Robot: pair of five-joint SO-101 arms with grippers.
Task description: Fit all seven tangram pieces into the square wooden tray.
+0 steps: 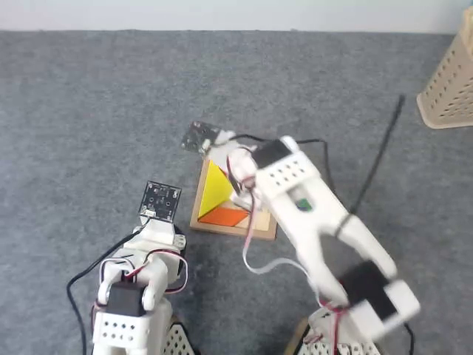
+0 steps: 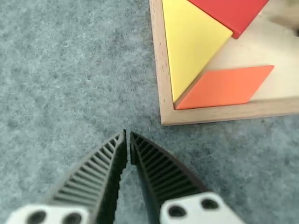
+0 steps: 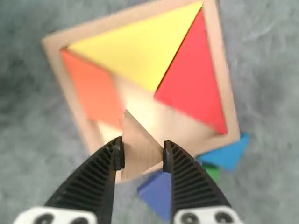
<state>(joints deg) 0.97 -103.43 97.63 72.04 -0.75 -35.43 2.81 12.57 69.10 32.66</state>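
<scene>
The square wooden tray (image 1: 233, 231) lies on grey felt mid-table. Inside it sit a yellow triangle (image 3: 140, 44), a red triangle (image 3: 191, 84) and an orange parallelogram (image 3: 93, 88). My right gripper (image 3: 141, 150) hangs over the tray's bare part, shut on a plain wood-coloured triangle (image 3: 136, 140). Two blue pieces (image 3: 159, 189) (image 3: 229, 154) and a green one (image 3: 211, 172) lie just outside the tray's rim. My left gripper (image 2: 127, 136) is shut and holds nothing, low over the felt a little off a tray corner (image 2: 162, 119), near the orange parallelogram (image 2: 224, 86).
A beige perforated basket (image 1: 451, 74) stands at the back right. A black cable (image 1: 377, 163) runs across the felt to the right of the right arm (image 1: 295, 192). Open felt stretches to the left and behind the tray.
</scene>
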